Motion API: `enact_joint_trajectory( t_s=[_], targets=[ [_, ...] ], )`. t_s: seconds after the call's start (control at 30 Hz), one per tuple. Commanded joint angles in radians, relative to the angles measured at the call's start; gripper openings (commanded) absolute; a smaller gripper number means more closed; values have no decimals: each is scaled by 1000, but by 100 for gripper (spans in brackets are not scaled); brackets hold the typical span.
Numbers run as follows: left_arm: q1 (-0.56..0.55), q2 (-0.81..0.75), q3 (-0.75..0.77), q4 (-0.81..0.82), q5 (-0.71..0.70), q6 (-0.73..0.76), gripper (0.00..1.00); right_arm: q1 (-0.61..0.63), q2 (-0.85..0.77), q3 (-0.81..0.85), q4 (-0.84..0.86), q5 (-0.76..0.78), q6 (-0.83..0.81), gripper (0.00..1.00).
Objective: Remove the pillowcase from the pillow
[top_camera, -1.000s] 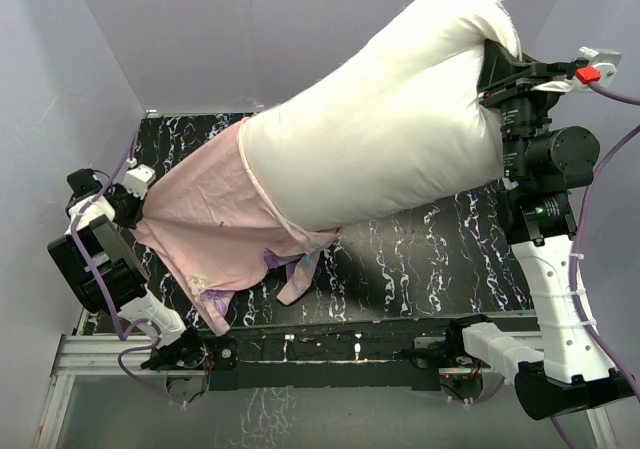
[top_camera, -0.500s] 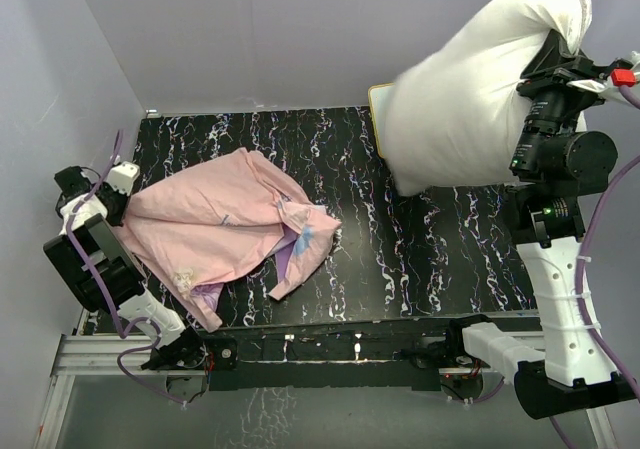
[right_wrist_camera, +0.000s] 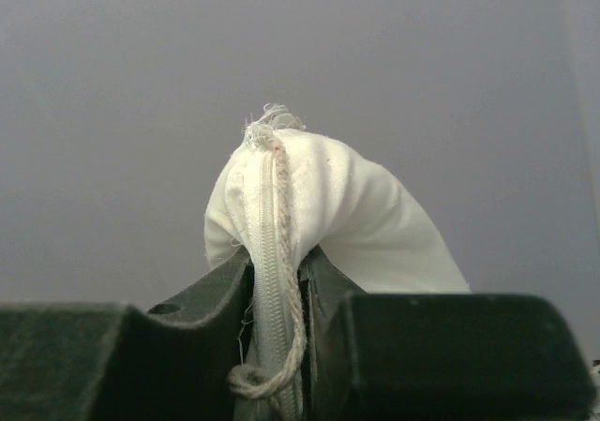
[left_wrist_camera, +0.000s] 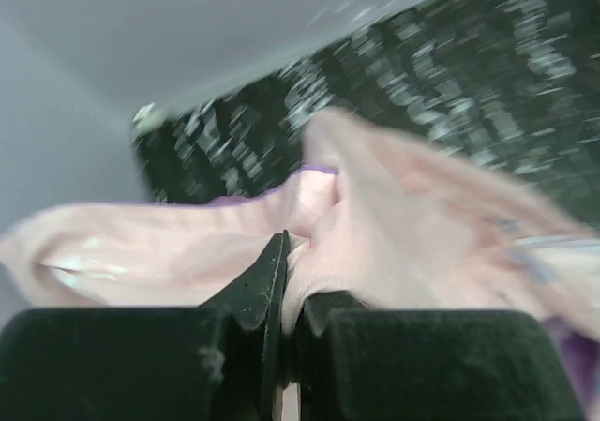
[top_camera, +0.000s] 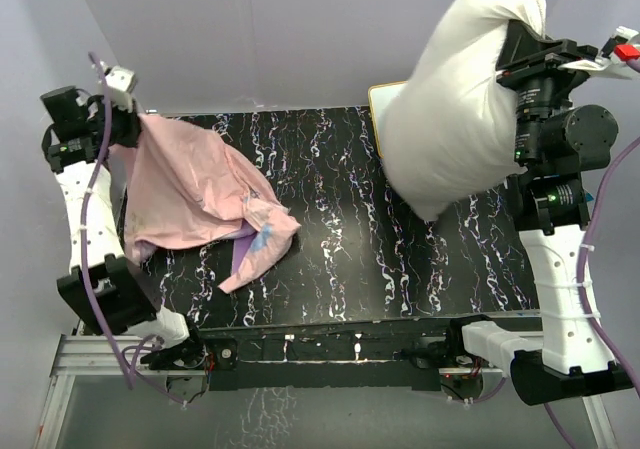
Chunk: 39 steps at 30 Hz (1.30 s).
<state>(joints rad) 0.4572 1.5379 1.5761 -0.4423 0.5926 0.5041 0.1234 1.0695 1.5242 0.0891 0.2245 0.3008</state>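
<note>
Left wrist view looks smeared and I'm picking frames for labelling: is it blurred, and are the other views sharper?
Left wrist: yes, motion blur smears the pillowcase and the marbled table; right wrist: crisp on the pillow seam, against a plain grey wall; top external: sharp and evenly lit, no glare.

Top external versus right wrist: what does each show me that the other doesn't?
Only top external: the pale pink fabric pillowcase, clear of the pillow, hanging from the left arm onto the black marbled table, and the whole plump white pillow. Only right wrist: the pillow's zipper seam with frayed thread, pinched between the right fingers. Both: the white pillow held at one end by the right arm.
</note>
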Motion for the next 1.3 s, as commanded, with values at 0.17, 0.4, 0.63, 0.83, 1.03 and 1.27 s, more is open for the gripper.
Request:
enact_joint_trajectory(
  t_s=[0.17,0.4,0.63,0.83,1.03,1.27],
  targets=[
    [-344,-154,-104,-86,205,-125,45,11,11,161,210,-180,282,8],
    [-347,-165,-89,-150,154,-73,97,12,-26,4,162,-181,395,8],
    [-333,-223,-125,-157,-112,39,97,11,-118,-264,95,-151,394,8],
    [-314,-276,-213,-141,-138,42,97,12,-271,-565,-22,5,322,8],
    [-248,-268,-266,-5,-140,-117,97,12,-368,-856,-98,-39,364,8],
    [-212,-282,-390,113,-150,-182,97,10,-388,-1009,-148,-4,275,32]
  ],
)
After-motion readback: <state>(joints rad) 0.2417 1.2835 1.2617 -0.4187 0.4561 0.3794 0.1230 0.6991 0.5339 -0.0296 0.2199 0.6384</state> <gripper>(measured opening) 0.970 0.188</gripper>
